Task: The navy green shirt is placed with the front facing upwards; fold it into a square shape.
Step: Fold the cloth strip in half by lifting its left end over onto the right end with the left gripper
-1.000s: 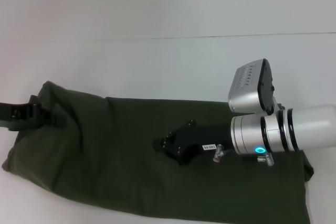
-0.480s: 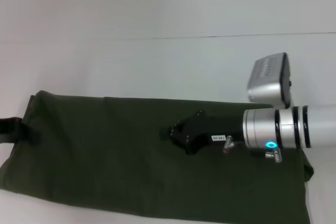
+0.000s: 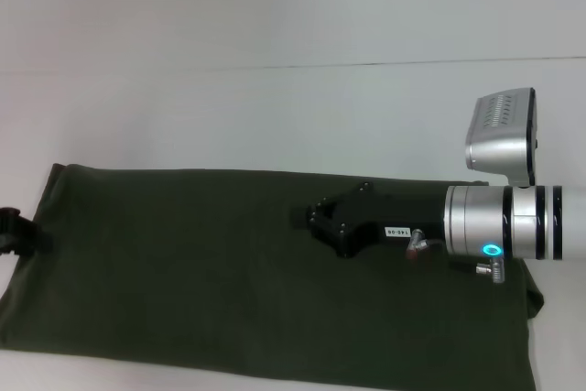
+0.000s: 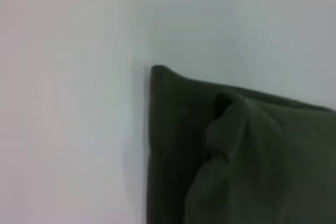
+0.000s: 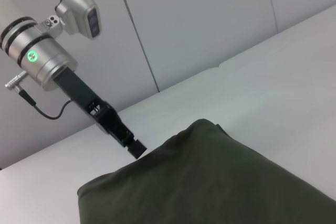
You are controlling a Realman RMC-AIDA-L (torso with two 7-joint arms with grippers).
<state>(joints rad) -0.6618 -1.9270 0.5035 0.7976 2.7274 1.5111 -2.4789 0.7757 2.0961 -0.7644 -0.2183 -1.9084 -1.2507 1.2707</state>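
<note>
So the shirt [image 3: 229,263] lies along the near edge of the white tabletop [image 3: 275,116] as a long flat band, no lettering showing, so I'd guess the lengthwise folds are done and the crosswise ones remain. Left claw [image 3: 14,231] sits at its left end, right claw [image 3: 334,222] over the middle; the left is pinched, most likely on the cloth, and the right is shut.
</note>
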